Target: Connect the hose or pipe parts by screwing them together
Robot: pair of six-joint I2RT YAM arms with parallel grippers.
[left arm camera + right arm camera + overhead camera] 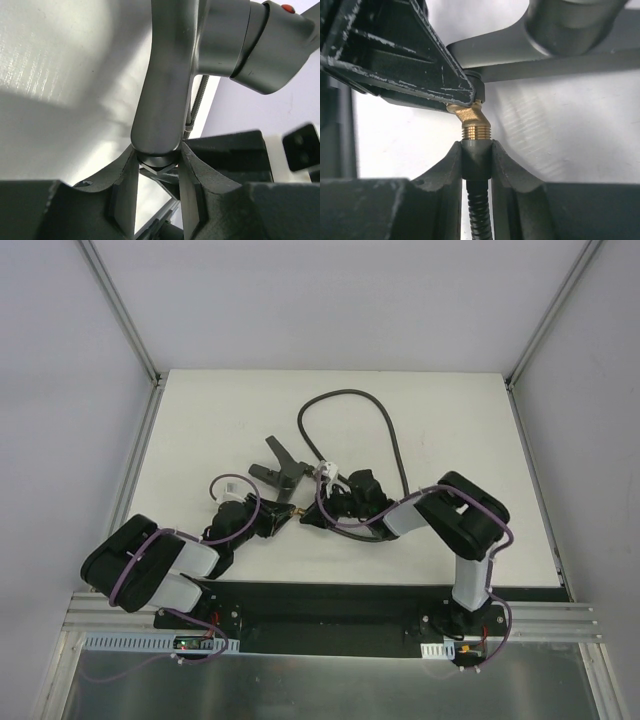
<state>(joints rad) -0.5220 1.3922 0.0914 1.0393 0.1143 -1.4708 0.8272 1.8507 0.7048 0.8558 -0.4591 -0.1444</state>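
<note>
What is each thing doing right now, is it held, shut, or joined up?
left gripper: shut on the forked fitting.
right gripper: shut on the hose, at its end.
forked fitting: held by one leg; its brass tip meets the hose end, threads showing.
hose: one end held, the rest looping over the table.

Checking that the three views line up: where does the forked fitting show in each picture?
Top external: forked fitting just left of centre, above the arms' tips.
Left wrist: centre, one grey leg running down into the left gripper.
Right wrist: grey across the top right, its brass tip at centre.
Shared landmark: the hose.
</note>
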